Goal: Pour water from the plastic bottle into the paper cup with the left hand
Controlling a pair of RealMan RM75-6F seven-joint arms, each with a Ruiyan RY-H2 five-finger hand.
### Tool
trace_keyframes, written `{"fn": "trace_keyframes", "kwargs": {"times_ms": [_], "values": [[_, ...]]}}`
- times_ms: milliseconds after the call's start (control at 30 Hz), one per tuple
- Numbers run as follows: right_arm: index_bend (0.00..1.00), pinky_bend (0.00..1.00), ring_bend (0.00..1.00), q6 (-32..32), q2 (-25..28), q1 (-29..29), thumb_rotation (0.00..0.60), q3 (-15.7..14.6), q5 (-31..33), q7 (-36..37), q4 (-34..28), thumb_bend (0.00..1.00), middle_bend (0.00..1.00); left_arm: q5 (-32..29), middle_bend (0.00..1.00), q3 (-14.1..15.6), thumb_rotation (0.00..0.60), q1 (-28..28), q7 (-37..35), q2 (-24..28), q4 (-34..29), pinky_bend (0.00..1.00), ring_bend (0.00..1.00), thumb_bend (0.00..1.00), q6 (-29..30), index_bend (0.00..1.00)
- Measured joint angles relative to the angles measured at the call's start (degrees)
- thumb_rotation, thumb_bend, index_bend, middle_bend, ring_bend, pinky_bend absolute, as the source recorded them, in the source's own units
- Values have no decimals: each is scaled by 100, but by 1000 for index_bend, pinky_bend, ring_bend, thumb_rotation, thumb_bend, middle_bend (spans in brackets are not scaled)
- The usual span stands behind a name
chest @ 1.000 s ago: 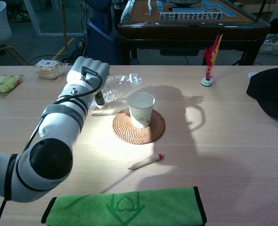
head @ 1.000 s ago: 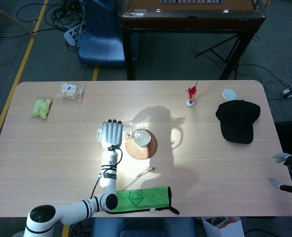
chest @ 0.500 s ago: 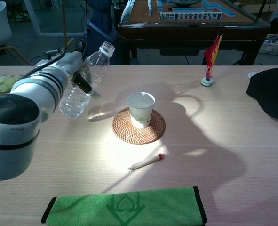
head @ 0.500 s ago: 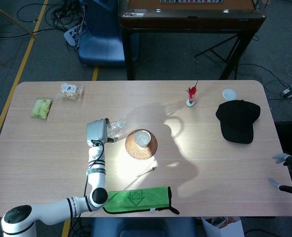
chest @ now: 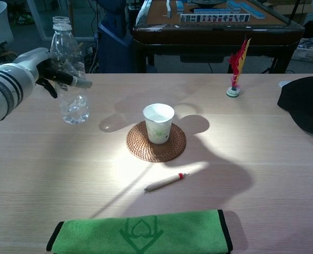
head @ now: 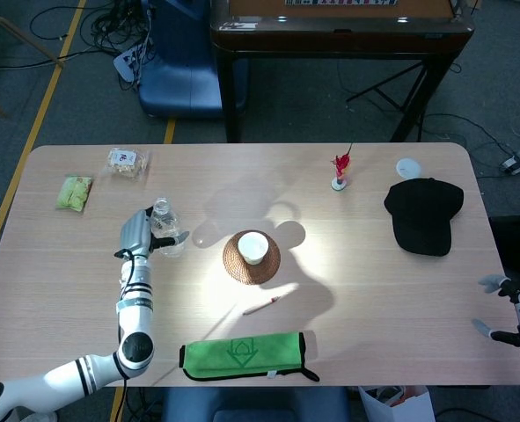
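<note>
A clear plastic bottle (chest: 69,74) with no cap is held upright above the left of the table, a little water in its bottom. My left hand (chest: 35,66) grips it around the middle, fingers (chest: 71,80) wrapped across its front. In the head view the left hand (head: 137,231) holds the bottle (head: 165,233) well left of the cup. The white paper cup (chest: 158,123) stands upright on a round woven coaster (chest: 156,144) at mid-table; the cup (head: 252,247) shows its open mouth from above. My right hand (head: 511,309) hangs off the table's right edge, fingers apart, holding nothing.
A green cloth (chest: 140,231) lies at the near edge, with a thin rolled stick (chest: 164,182) behind it. A red feathered shuttlecock (chest: 235,69), a black cap (head: 423,214) and a small white lid (head: 406,166) sit at the right. Two snack packets (head: 75,192) (head: 126,162) lie far left.
My left hand has swung the bottle from tipped over the cup back to upright and carried it leftward, away from the cup. The right hand has barely moved.
</note>
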Motion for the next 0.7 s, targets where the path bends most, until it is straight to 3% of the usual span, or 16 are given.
{"fn": "trace_keyframes", "kwargs": {"times_ms": [367,700], "values": [[371,454,403,-30,-36,15,600,-16,6,-96,-6,0,416,1345,743,827,600,601,-1742,371,199,564,586,74,-267,692],[371,454,403,-69,-59,32,600,-30,22,-173,-15,0,416,2025,742,1411,600,823,-2540,228,1122,564,586,74,-93,690]]}}
